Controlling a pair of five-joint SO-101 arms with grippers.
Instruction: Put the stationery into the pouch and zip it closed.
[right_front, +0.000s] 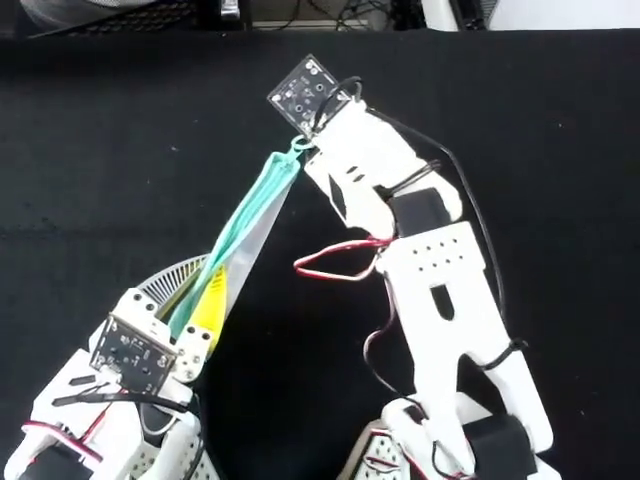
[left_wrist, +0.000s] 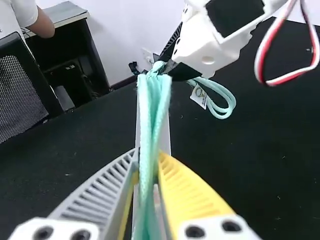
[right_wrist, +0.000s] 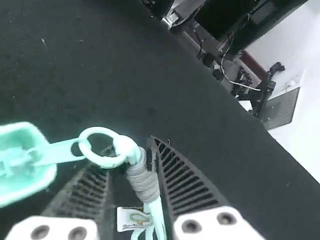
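One pouch in play. Two grippers out there: the left gripper and the right gripper. One zip pull, one cord, one little tag.

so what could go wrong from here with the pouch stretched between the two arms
1. The right gripper pinches only the thin cord tied to the zipper pull, so the cord could slip out under a harder tug.
2. The pouch is held edge-up between both grippers, and the left gripper clamps just one end. If that hold slips, the pouch would likely sag or fall.
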